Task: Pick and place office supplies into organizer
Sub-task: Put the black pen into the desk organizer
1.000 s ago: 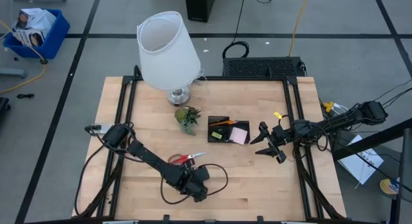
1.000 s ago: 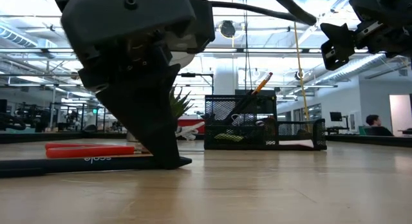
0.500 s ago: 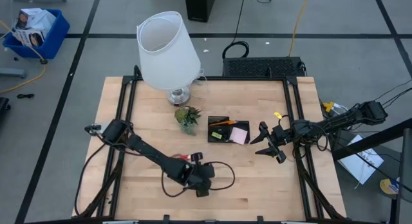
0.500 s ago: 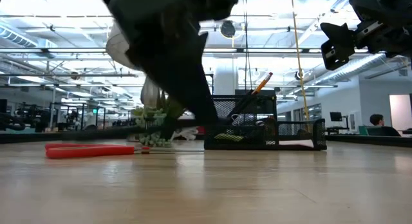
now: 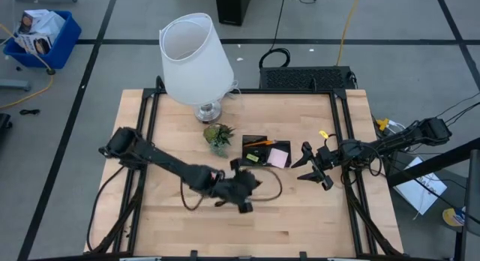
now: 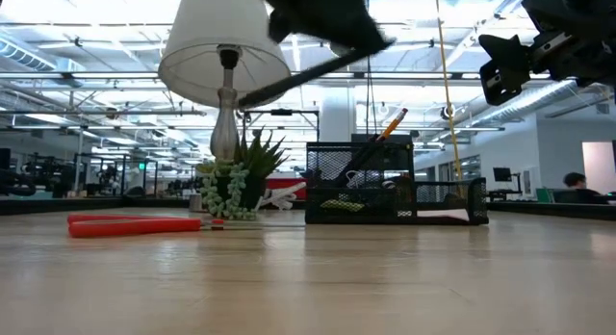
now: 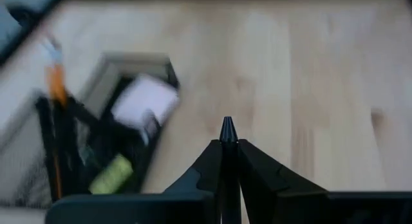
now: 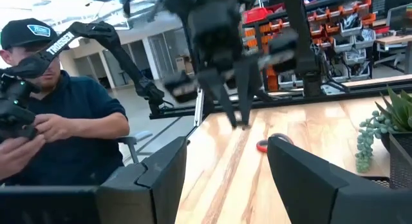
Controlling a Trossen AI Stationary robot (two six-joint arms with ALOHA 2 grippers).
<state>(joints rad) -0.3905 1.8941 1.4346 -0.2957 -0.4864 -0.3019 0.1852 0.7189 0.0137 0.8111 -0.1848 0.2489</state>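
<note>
Two grippers above the bench (image 5: 300,216). Left gripper (image 5: 238,184) raised mid-bench, just in front of the organizer (image 5: 255,139), fingers (image 7: 257,176) pressed together on a thin black pen (image 6: 308,73). Pen clear of the bench and tilted in the low view, long axis slanting up from near the lamp (image 6: 223,46) toward the gripper; in the left wrist view, pointed tip jutting straight out ahead between the fingers. Right gripper (image 5: 303,163) hanging just right of the organizer, fingers spread, holding nothing. Scissors (image 6: 135,224) flat on the bench, red handles lengthwise across the low view, near the plant (image 6: 236,181). Inside the organizer: an orange pencil (image 6: 390,123) leaning with its upper end above the rim, a pink pad (image 5: 279,157), a yellow-green piece (image 5: 253,159).
</note>
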